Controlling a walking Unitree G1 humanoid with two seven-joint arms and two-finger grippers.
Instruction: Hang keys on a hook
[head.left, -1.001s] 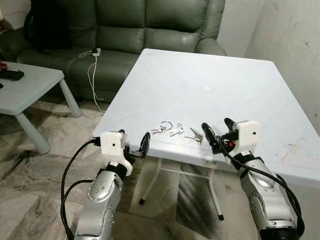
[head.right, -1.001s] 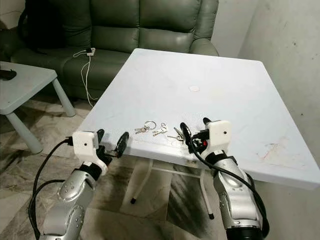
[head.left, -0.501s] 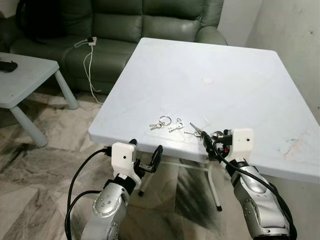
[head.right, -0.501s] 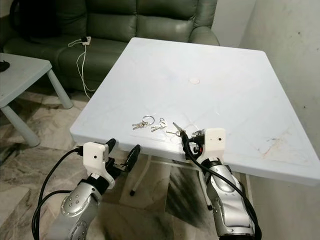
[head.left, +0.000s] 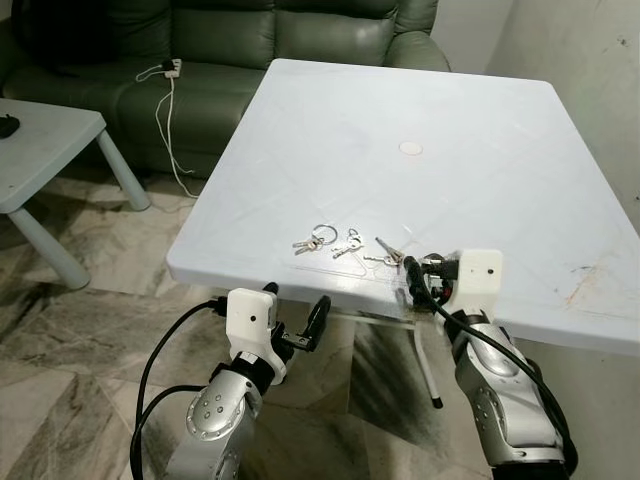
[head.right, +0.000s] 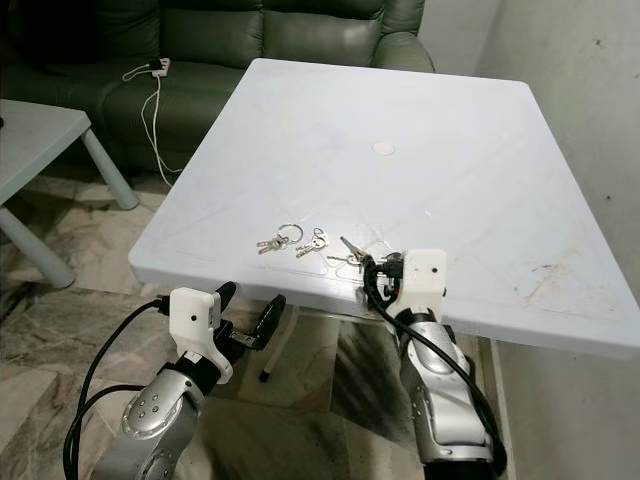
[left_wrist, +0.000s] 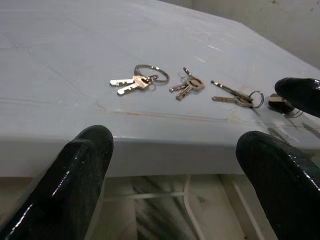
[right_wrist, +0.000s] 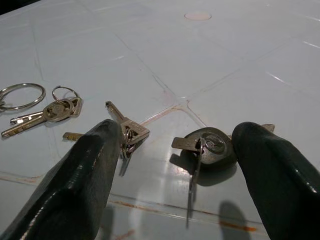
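**Right hand spread over keys at the surface's near edge**

The right hand (right_wrist: 170, 165) sits low on the white surface (head.left: 420, 90), fingers (right_wrist: 90, 170) spread wide, straddling a dark-headed key (right_wrist: 207, 145) that lies flat between them; one finger is near a silver key pair (right_wrist: 125, 131). Further along lie a small key bunch (head.left: 347, 243) and a ring with keys (head.left: 315, 239). The left hand (head.left: 290, 318) is in front of the near edge, also spread, holding nothing. Beyond stand a green sofa (head.left: 250, 40) with a white cable (head.left: 170, 110), and a low table (head.left: 50, 150)
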